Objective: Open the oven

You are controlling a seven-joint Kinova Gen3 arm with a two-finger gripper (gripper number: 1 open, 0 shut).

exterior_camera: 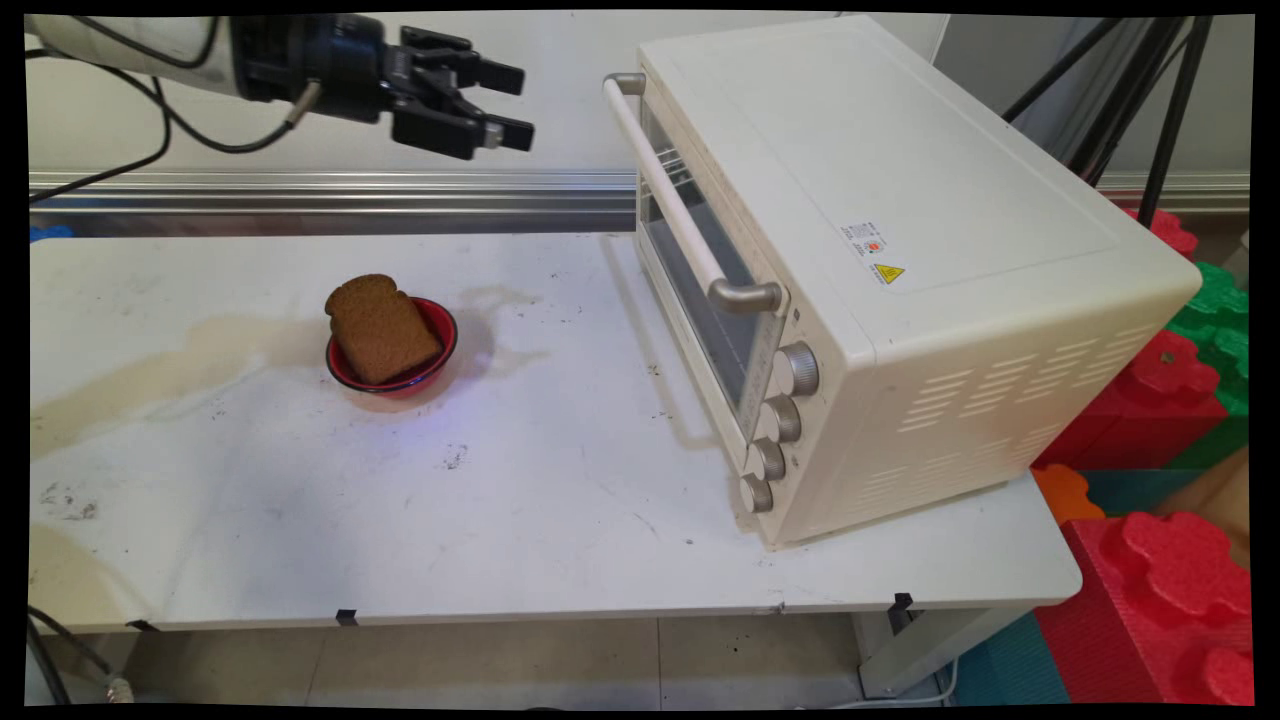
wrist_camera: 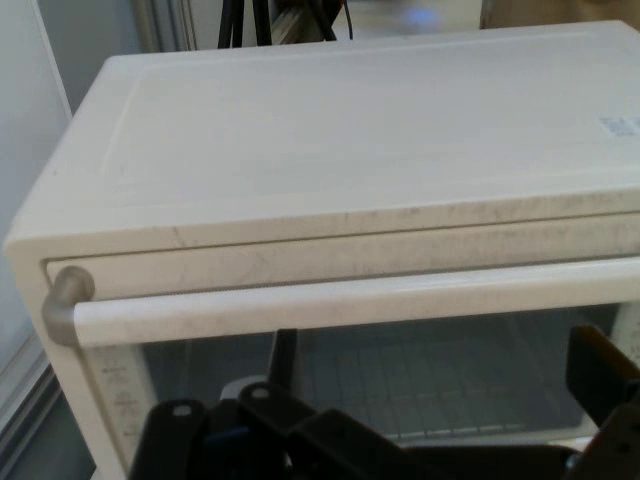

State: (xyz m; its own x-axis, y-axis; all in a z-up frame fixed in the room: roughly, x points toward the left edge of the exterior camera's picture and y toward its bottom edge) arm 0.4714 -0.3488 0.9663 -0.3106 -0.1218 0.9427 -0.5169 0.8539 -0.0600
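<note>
A white, stained bench (exterior_camera: 560,520) stands before a pale wall with a metal rail. The gripper (exterior_camera: 510,103) hangs high at about eleven o'clock, jaws spread wide and holding nothing, aimed level at the toaster oven (exterior_camera: 900,270) and its handle (exterior_camera: 675,205), which fills the hand view (wrist_camera: 340,305). The oven sits at three o'clock, door shut, knobs (exterior_camera: 780,420) facing the bench's middle. Well apart at nine o'clock, a bread slice (exterior_camera: 382,328) leans in a red bowl (exterior_camera: 440,325), propped on its rim. Red and green foam blocks (exterior_camera: 1170,560) lie beyond the right edge.

Stained white tabletop (exterior_camera: 520,520); cream toaster oven (exterior_camera: 900,250) at right edge, door shut; brown bread slice (exterior_camera: 382,328) leaning in red bowl (exterior_camera: 440,330) left of centre; foam blocks (exterior_camera: 1180,560) beyond right edge.
</note>
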